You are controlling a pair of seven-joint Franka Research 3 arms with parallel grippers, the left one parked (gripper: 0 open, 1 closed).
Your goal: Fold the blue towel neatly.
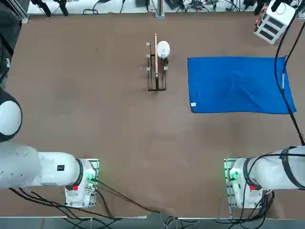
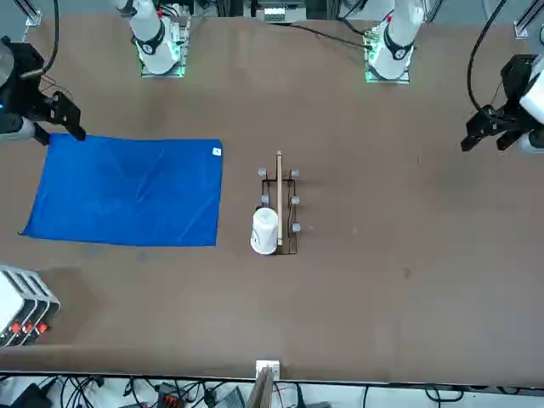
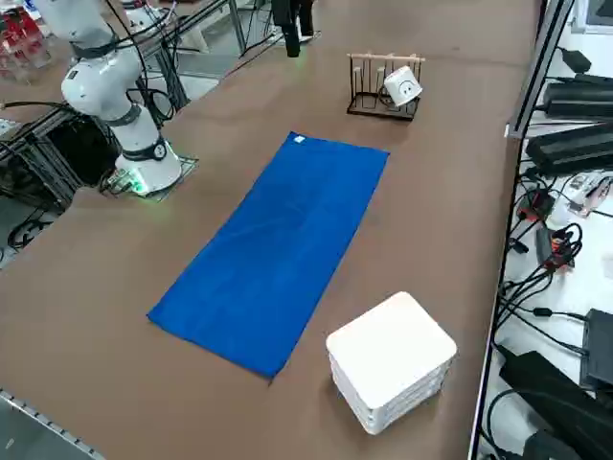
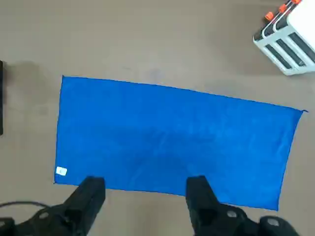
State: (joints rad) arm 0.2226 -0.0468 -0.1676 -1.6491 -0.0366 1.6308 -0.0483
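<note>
I count one blue towel (image 3: 273,254), one wire rack (image 3: 379,114), one white mug (image 3: 402,86) and one white slatted block (image 3: 392,353).

Place: a robotics lab or test workshop
Robot arms: white jointed arms (image 3: 113,88) fixed by metal plates to a wide brown table (image 2: 340,314)
Table frame: metal rails (image 3: 522,105) along its edge
Electronics: black boxes (image 3: 551,402) and tangled cables (image 3: 527,287) on a white surface beside the table
Household items: a white mug (image 3: 402,86) in a wire rack (image 3: 380,107), a blue towel (image 3: 273,249)
</note>
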